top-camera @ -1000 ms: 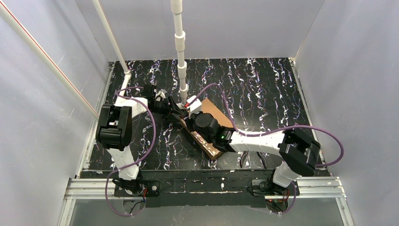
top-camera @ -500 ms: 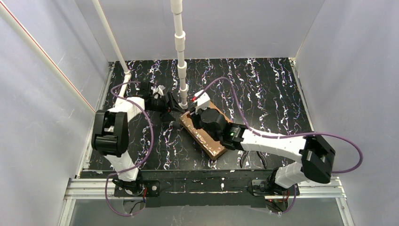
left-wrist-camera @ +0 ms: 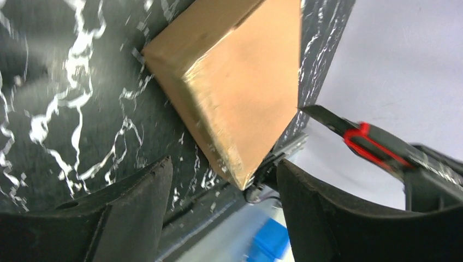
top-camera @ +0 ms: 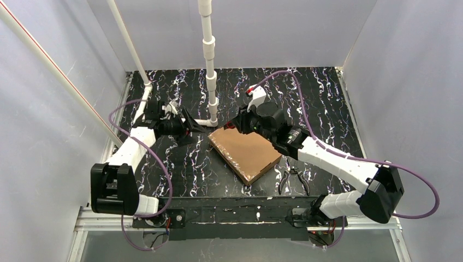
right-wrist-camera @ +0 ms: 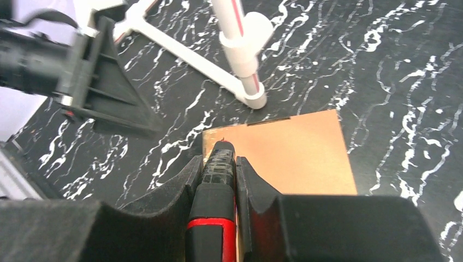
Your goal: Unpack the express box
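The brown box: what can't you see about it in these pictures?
Inside the express box: hidden everywhere by its closed lid.
Its near end, right wrist view: behind the right gripper and red-black tool.
Blue thing, left wrist view: blurred, cut by bottom edge.

no text, labels or numbers legible

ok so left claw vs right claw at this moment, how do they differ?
1. The left claw is open and empty; the right claw is shut on a black-and-red cutter.
2. The left claw sits off the express box, to its left in the top view; the right claw is above the box's far corner, with the cutter tip in the air.
Shared: both face the box, and neither grips it.
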